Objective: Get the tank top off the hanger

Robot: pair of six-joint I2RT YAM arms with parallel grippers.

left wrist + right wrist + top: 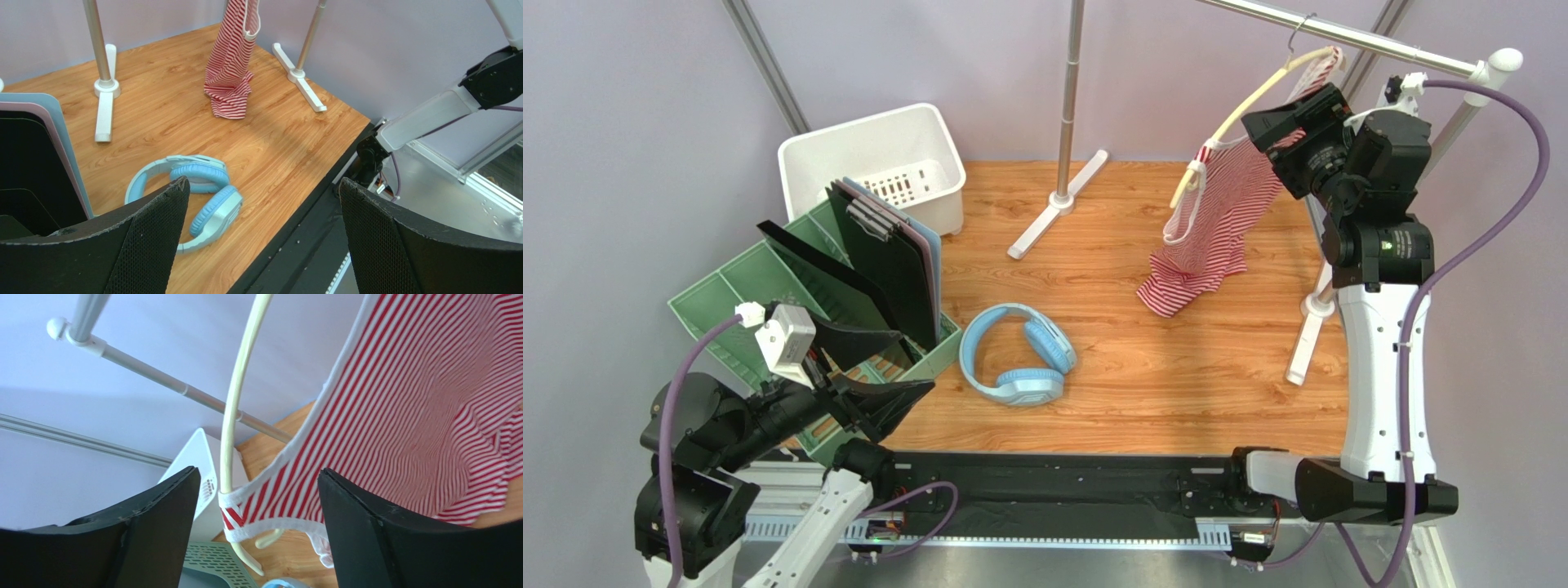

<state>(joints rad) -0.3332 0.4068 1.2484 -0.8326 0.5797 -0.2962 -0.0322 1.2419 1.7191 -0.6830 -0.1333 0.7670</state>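
Up beside the rack's rail (1382,43), the right tool (256,478) stands spread before a strap of the tank top (417,416), looped over the lower tip of the hanger (236,398), hem trailing on the desk (1112,355). It should pinch cloth alone, then draw it off past that tip.

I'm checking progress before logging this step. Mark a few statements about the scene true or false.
1. The tank top hangs on the hanger. True.
2. The right gripper is shut on the tank top. False: it is open, its fingers either side of the strap and hanger end.
3. Blue headphones lie on the table. True.
4. The left gripper holds the hanger. False: it is open and empty, low beside the green organizer, far from the hanger.
5. The tank top's lower end bunches on the table. True.
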